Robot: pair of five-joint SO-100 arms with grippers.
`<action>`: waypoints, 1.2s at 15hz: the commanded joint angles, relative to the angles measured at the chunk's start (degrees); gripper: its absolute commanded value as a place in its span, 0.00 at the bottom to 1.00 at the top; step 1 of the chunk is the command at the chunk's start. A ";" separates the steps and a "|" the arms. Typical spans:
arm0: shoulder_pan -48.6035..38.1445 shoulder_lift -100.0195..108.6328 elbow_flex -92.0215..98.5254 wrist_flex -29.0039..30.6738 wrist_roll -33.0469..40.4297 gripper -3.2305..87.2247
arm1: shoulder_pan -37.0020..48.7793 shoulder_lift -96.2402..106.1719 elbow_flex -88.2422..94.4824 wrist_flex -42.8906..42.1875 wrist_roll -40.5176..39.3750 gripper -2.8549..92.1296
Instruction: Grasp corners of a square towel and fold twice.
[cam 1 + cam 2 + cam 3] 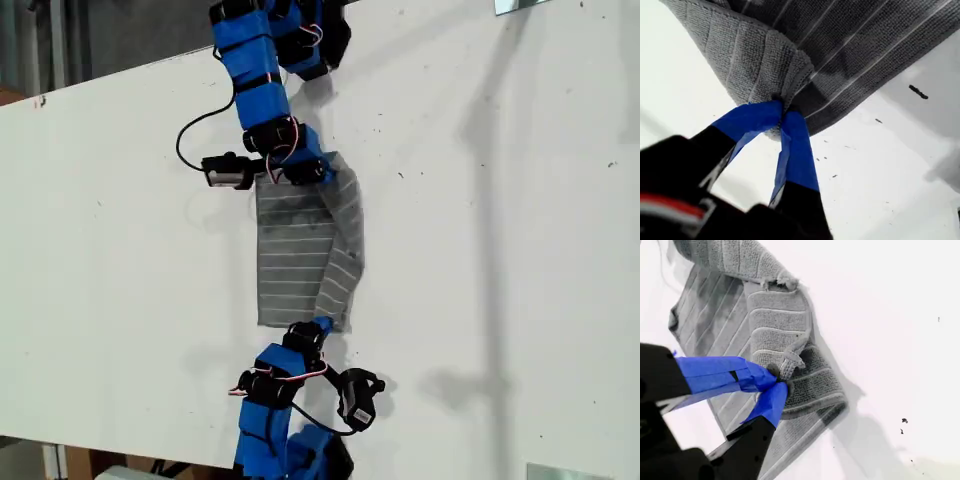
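My first gripper and my second gripper each clamp a corner of the grey towel, mid-desk, lifting one edge to fold it over.

The towel runs off the edge in both wrist views, so neither shows its whole outline. In the exterior view the corners pinched by my first gripper and my second gripper are covered by the blue arms, and I cannot tell which arm is which. The table is cut off at the picture's edges, and its small dark specks are too tiny to identify.
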 commanded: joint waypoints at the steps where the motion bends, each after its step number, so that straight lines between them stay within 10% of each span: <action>1: 0.44 1.85 -0.18 -0.97 0.00 0.03 | 2.37 7.65 -1.76 2.37 0.26 0.03; 12: -12.48 17.14 -3.34 11.07 6.94 0.03 | 14.24 35.51 8.70 6.15 -5.19 0.03; 18: -27.25 10.99 0.44 8.17 11.43 0.03 | 23.55 37.18 13.10 2.72 -12.66 0.03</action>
